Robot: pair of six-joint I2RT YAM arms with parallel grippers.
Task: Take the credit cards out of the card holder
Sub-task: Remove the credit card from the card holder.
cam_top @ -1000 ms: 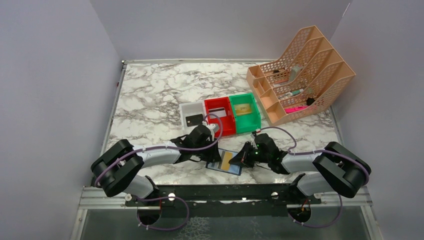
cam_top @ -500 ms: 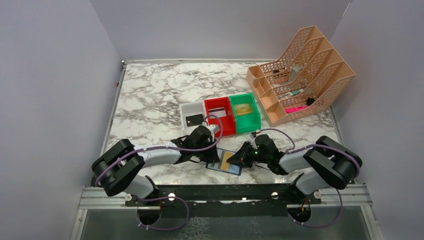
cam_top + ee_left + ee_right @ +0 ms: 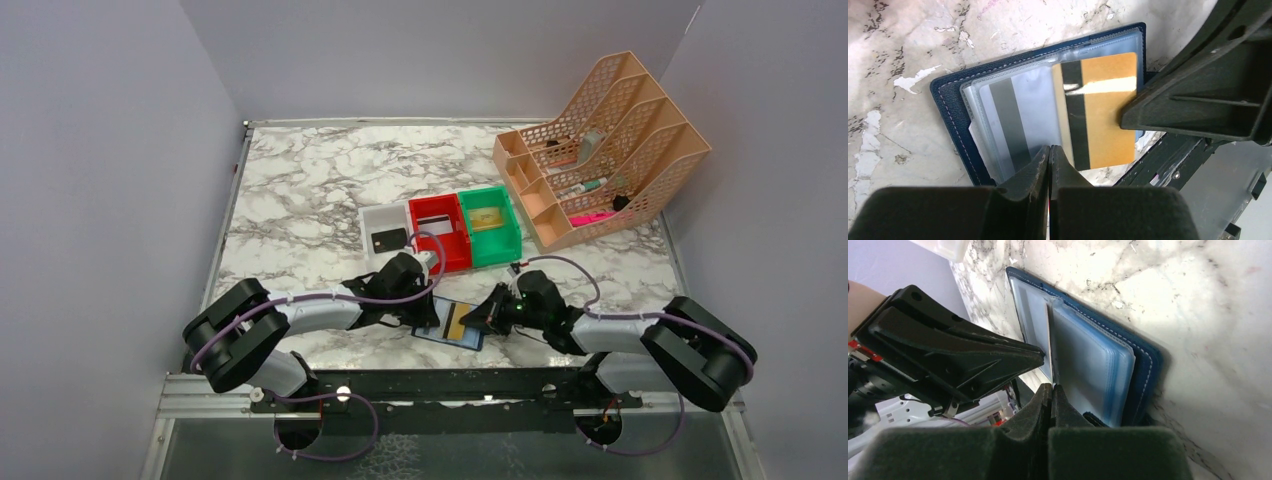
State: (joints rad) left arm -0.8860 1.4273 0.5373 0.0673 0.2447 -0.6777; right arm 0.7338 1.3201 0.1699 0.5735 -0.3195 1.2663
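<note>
The navy card holder (image 3: 950,107) lies open on the marble near the front edge (image 3: 470,343), its clear sleeves (image 3: 1088,360) fanned out. A gold credit card (image 3: 1108,100) with a black stripe sticks partway out of a sleeve. A whitish-grey card (image 3: 1005,120) with a dark stripe stays inside another sleeve. My left gripper (image 3: 1049,149) is shut on the near edge of a sleeve, at the holder's left in the top view (image 3: 428,318). My right gripper (image 3: 1051,388) is shut on the gold card's edge (image 3: 1050,340) and comes in from the right (image 3: 470,322).
Behind the holder stand a white bin (image 3: 380,216) with a black card, a red bin (image 3: 440,206) and a green bin (image 3: 510,235) with a gold card. A peach mesh organiser (image 3: 640,150) fills the back right. The table's front rail (image 3: 440,385) is close.
My right forearm and elbow have shifted to the right, while its gripper stays at the gold card. The left arm has barely moved.
</note>
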